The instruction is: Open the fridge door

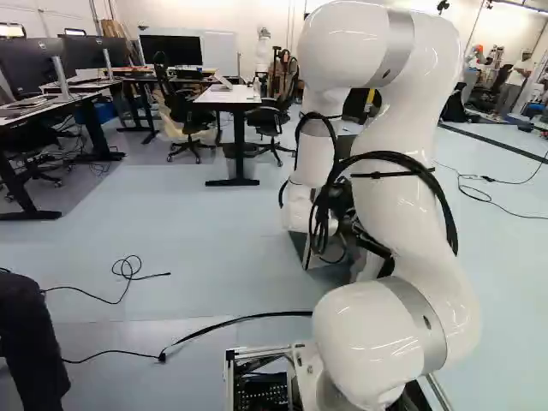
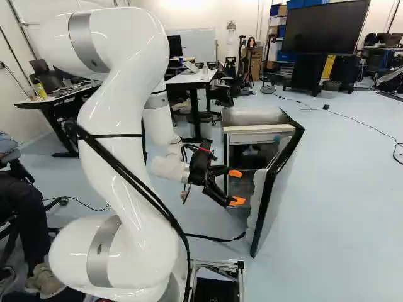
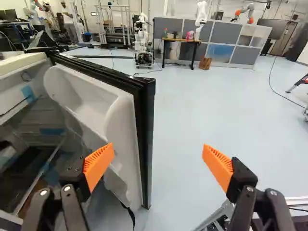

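While the fridge door (image 3: pixel 126 130) is standing ajar, the gripper (image 3: pixel 158 151) should be pushing its inner face (image 3: pixel 89 98) outward, steadily, along the hinge arc
Fingers (image 3: pixel 218 166) are standing released and wide apart; the door's free edge (image 3: pixel 146 144) is lying ahead, between their lines; contact is not showing clearly

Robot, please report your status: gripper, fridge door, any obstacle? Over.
Gripper empty, jaws open. Fridge door standing open ahead. Black cable low near the door.

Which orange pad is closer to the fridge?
The orange pad whose tip overlaps the white inside of the door in the wrist view; the other is past the door's black edge, with floor behind it.
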Controlling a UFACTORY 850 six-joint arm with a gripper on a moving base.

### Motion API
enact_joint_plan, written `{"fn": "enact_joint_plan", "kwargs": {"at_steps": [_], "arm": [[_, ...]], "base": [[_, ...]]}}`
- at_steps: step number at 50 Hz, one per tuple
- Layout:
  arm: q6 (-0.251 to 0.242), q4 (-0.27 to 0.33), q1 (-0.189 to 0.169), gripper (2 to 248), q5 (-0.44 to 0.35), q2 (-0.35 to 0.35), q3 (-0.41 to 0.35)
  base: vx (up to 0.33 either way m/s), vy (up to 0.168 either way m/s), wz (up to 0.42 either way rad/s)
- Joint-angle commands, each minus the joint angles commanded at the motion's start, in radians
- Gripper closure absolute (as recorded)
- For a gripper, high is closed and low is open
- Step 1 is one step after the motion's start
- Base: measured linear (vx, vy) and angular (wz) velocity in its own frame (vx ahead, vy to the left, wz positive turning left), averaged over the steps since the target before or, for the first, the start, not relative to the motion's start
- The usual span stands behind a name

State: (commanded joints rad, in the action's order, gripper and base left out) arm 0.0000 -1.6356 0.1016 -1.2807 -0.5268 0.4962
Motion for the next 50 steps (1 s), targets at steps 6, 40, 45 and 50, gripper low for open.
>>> {"fn": "enact_joint_plan", "kwargs": {"at_steps": [6, 40, 45, 50], "arm": [[0.000, 0.000, 0.001, 3, -0.015, -0.007, 0.022], [0.000, 0.000, -0.003, 3, -0.046, 0.053, 0.039], [0.000, 0.000, -0.003, 3, -0.046, 0.052, 0.045], [0.000, 0.000, -0.006, 3, -0.046, 0.048, 0.057]], "base": [[0.000, 0.000, 0.000], [0.000, 0.000, 0.000], [0.000, 0.000, 0.000], [0.000, 0.000, 0.000]]}}
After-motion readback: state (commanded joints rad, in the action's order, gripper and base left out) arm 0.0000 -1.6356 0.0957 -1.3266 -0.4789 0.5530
